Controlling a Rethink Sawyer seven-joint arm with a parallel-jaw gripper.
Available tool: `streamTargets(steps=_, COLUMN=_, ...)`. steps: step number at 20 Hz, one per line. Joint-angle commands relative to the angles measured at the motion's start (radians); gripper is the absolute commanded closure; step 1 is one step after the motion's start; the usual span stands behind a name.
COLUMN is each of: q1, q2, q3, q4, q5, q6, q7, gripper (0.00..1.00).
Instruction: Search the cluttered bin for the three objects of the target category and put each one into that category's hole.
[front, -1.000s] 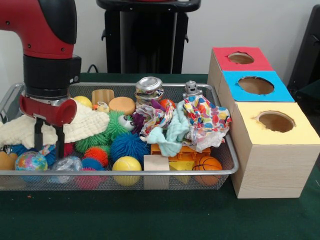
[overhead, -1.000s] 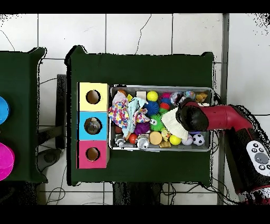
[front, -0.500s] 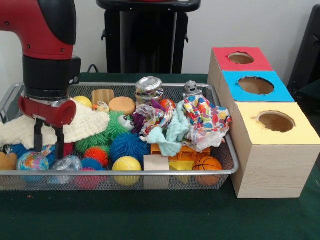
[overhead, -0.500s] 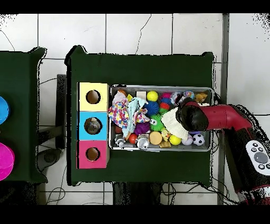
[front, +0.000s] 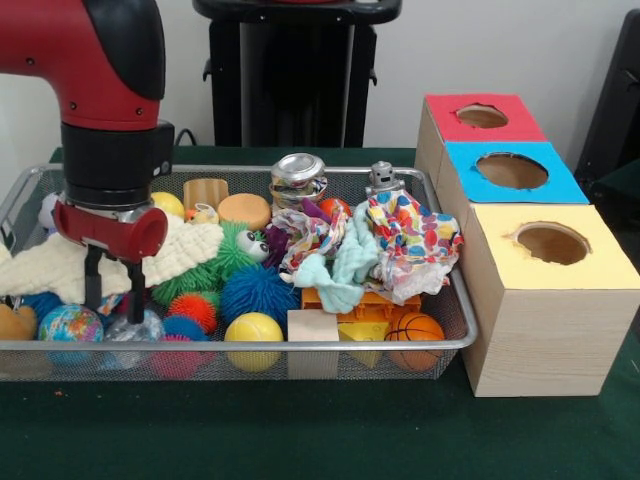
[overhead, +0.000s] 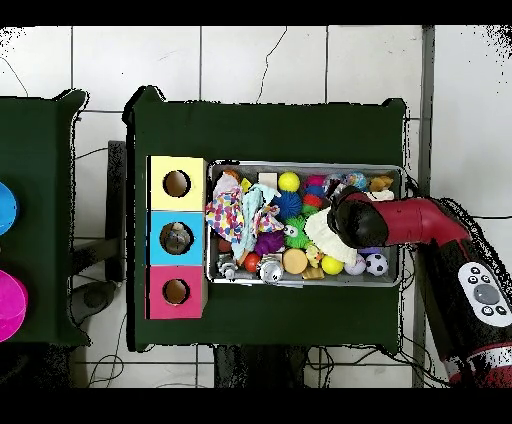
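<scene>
The tool (front: 115, 288) hangs wide open, empty, over the clear ball and globe ball, in front of the cream knitted cloth (front: 60, 265) in the wire mesh bin (front: 300, 345).

The cream cloth (front: 60, 265) is cut by the left edge at nine o'clock; the arm (overhead: 400, 222) partly hides it overhead.

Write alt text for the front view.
A red and black robot arm holds its gripper, fingers apart, above a clear ball and a globe ball at the left end of a wire mesh bin crammed with balls, spiky toys and fabric scraps. To the bin's right stand three wooden boxes with round holes, topped red, blue and yellow.
</scene>
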Motion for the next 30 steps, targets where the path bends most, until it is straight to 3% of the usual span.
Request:
streamTargets(steps=1, q1=0.043, q2=0.017, q3=0.002, q4=0.024, q5=0.000, q6=0.018, q7=-0.110, gripper=0.00)
streamTargets(steps=10, q1=0.095, q2=-0.013, q3=-0.017, q4=0.050, q5=0.035, q6=0.008, q7=-0.030, gripper=0.00)
streamTargets(steps=14, q1=0.114, q2=0.008, q3=-0.032, q4=0.049, q5=0.038, q6=-0.007, q7=-0.015, gripper=0.00)
streamTargets(steps=23, q1=0.189, q2=0.060, q3=-0.176, q4=0.005, q5=-0.046, q6=-0.079, q7=0.047, gripper=0.00)
streamTargets(steps=30, q1=0.206, q2=0.036, q3=-0.234, q4=0.017, q5=-0.014, q6=-0.104, q7=0.035, gripper=0.00)
